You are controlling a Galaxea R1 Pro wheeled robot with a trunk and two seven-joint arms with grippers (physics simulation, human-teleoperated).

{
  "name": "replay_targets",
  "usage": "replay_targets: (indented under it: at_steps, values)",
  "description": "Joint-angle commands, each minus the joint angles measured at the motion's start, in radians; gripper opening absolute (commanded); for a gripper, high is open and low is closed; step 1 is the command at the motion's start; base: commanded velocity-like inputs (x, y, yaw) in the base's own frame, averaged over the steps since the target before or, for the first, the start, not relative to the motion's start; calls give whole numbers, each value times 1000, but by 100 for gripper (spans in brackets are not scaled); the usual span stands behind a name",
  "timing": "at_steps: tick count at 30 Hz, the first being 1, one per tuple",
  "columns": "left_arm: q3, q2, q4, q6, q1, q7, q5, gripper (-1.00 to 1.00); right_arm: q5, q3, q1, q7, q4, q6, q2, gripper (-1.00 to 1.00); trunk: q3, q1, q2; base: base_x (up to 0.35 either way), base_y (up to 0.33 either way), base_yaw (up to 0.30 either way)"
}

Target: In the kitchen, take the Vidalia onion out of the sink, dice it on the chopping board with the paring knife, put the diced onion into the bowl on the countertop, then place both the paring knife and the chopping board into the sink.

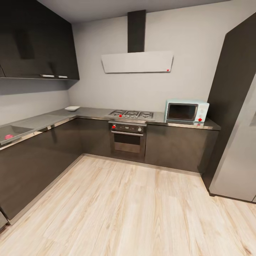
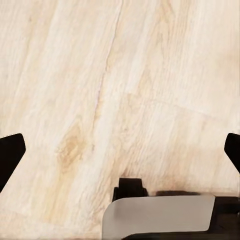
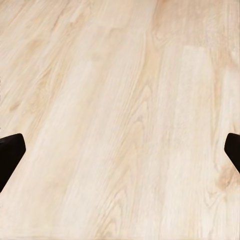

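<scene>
The grey L-shaped countertop runs along the left wall and the back wall. The sink is set into it at the far left, and a small pinkish thing lies in the basin, too small to identify. The white bowl stands on the counter near the back corner. The chopping board and paring knife are out of view. My left gripper and right gripper both hang open over the wooden floor, dark fingertips wide apart with nothing between them.
A gas hob over an oven sits in the back counter, with a pale blue microwave to its right. A tall grey fridge stands at the right. Light wooden floor lies open ahead. Part of my base shows under the left gripper.
</scene>
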Motion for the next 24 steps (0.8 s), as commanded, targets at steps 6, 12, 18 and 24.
replay_targets:
  at_steps: [6,12,18,24]
  values:
    - [1,0,18,-4,-1,-2,2,100,-1,-2,-1,-1,27,-3,1,100,-1,0,-1,0,0,207]
    - [3,-3,37,-4,-1,-2,1,100,0,-1,-1,-1,40,-4,1,100,-1,0,-1,0,-6,284]
    - [3,-6,37,-4,-1,-2,1,100,0,-1,-1,-1,52,-4,2,100,-1,0,-1,57,-105,288]
    - [3,-5,38,-4,-1,-2,1,100,0,0,-1,-1,53,-4,4,100,-1,0,-1,259,-149,288]
